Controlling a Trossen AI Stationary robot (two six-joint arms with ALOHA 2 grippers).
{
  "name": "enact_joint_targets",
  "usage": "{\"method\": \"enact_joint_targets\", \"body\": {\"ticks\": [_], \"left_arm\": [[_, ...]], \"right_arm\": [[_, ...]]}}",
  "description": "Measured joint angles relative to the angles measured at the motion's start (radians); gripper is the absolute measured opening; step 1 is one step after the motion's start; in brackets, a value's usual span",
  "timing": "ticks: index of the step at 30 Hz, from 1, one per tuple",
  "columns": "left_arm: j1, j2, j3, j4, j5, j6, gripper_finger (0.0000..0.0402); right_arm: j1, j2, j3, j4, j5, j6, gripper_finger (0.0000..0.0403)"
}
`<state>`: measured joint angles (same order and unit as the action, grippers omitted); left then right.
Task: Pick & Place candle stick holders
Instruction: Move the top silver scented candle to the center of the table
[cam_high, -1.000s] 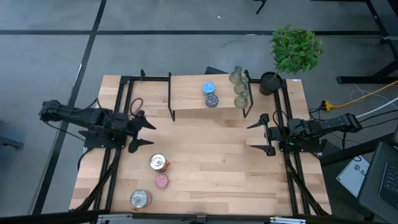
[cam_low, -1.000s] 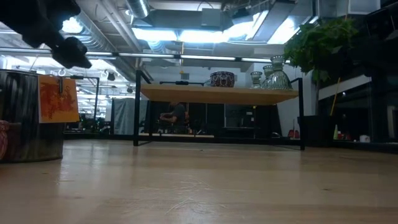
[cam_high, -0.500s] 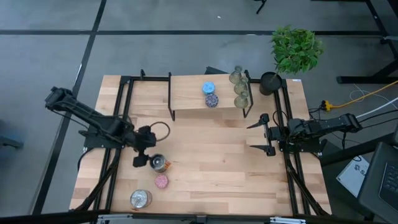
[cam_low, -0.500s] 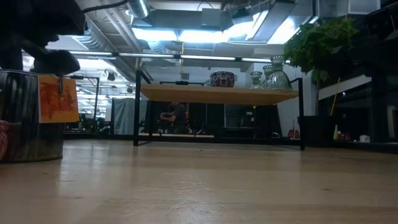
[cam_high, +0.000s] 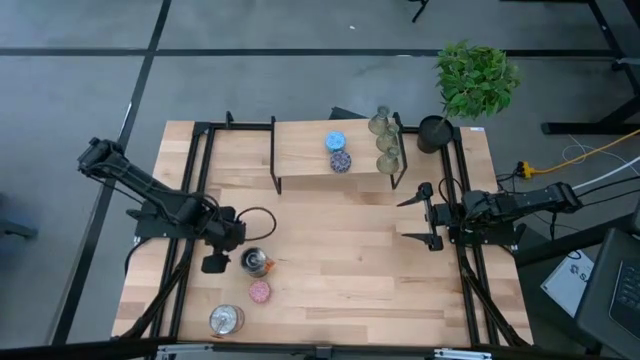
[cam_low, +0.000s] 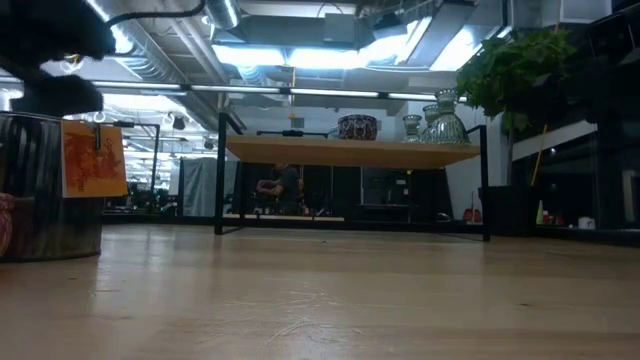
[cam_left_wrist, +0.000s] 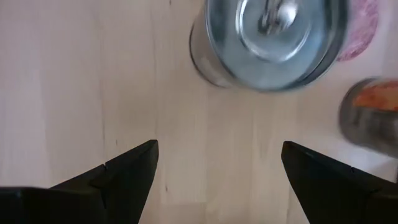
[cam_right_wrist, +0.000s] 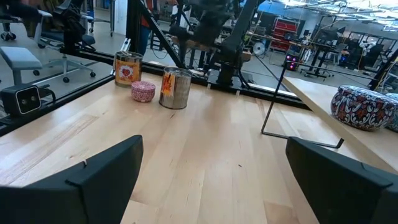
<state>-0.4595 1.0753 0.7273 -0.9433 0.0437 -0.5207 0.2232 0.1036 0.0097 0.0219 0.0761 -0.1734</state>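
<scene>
left gripper (cam_high: 216, 250) hovering open-fingered just left of a silvery holder (cam_high: 256, 262) | right gripper (cam_high: 417, 215) idling open at right | five holders sitting on far shelf (cam_high: 300, 155); pink (cam_high: 259, 291), second silvery (cam_high: 226, 319) waiting near-left

High view straight down; low view level at table (cam_low: 320, 300) height; wrist views close, sharing silvery holder (cam_left_wrist: 270, 37).

The left arm reaches across the table's left side, its left gripper (cam_high: 222, 249) pointing down with fingers spread wide. The right arm lies at the right edge, its right gripper (cam_high: 418, 216) spread wide, holding nothing.
</scene>
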Motion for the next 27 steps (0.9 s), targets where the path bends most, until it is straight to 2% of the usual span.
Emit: {"method": "enact_joint_targets", "body": {"ticks": [6, 14, 19, 27], "left_arm": [[-0.075, 0.103, -0.033, 0.066, -0.023, -0.061, 0.0338], [-0.123, 0.256, -0.034, 0.300, -0.046, -0.143, 0.0338], [-0.062, 0.311, -0.034, 0.377, -0.062, -0.212, 0.0338], [0.106, 0.329, -0.034, 0.533, -0.077, -0.197, 0.0338]], "right_arm": [[0.000, 0.000, 0.000, 0.000, 0.000, 0.000, 0.0398], [0.000, 0.000, 0.000, 0.000, 0.000, 0.000, 0.0398], [0.000, 0.000, 0.000, 0.000, 0.000, 0.000, 0.0398], [0.000, 0.000, 0.000, 0.000, 0.000, 0.000, 0.0398]]}}
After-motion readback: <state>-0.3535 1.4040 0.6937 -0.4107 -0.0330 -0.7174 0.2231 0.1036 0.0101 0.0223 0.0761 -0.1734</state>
